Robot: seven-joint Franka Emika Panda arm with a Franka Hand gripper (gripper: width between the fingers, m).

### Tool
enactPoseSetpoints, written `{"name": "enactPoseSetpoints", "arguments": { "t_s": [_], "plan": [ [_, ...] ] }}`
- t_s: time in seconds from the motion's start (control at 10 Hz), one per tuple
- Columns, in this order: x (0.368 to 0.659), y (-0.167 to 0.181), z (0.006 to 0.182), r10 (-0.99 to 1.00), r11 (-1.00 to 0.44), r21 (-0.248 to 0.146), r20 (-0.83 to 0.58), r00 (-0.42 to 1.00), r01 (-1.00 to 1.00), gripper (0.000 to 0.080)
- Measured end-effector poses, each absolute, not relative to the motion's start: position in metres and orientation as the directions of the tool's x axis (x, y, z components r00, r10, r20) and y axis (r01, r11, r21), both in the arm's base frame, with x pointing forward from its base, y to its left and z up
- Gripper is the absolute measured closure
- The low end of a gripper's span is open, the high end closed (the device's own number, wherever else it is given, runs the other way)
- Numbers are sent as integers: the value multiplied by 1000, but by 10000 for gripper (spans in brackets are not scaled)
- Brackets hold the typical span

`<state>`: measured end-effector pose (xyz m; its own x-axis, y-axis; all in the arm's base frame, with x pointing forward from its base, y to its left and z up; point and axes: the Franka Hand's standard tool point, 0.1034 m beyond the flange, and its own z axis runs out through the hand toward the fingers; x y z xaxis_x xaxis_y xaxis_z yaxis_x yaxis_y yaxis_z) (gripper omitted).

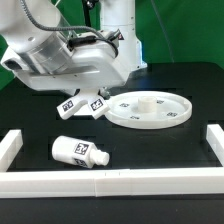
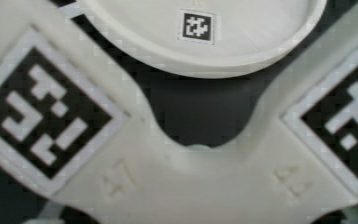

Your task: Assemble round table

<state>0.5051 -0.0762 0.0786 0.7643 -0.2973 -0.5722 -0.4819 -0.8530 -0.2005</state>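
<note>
The cross-shaped base (image 1: 82, 103) hangs tilted under my gripper (image 1: 86, 90), just off the exterior view's left of the round disc (image 1: 148, 108). The disc lies flat with its central hub up. In the wrist view the base (image 2: 194, 180) fills the picture right up against my gripper (image 2: 197, 218), with two tagged arms spread out and the disc's rim (image 2: 202, 40) beyond them. The jaws look shut on the base, though the fingertips are hidden by it. The short cylindrical leg (image 1: 80, 150) lies on its side near the front.
A long white rail frame (image 1: 110, 182) runs along the front, with ends at both sides (image 1: 10, 148) (image 1: 215, 138). The arm's body (image 1: 60, 50) hangs over the back left. Green backdrop behind.
</note>
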Motion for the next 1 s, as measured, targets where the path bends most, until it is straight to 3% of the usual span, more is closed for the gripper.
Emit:
{"name": "enactPoseSetpoints", "arguments": {
  "t_s": [0.2, 0.4, 0.8, 1.0],
  "plan": [
    [484, -100, 60, -274, -854, -213, -592, 758, -475, 350],
    [463, -130, 53, -313, -827, -199, -614, 725, -525, 350],
    [469, -124, 53, -309, -831, -206, -601, 737, -516, 350],
    [455, -135, 30, -306, -824, -191, -644, 701, -534, 350]
  ]
}}
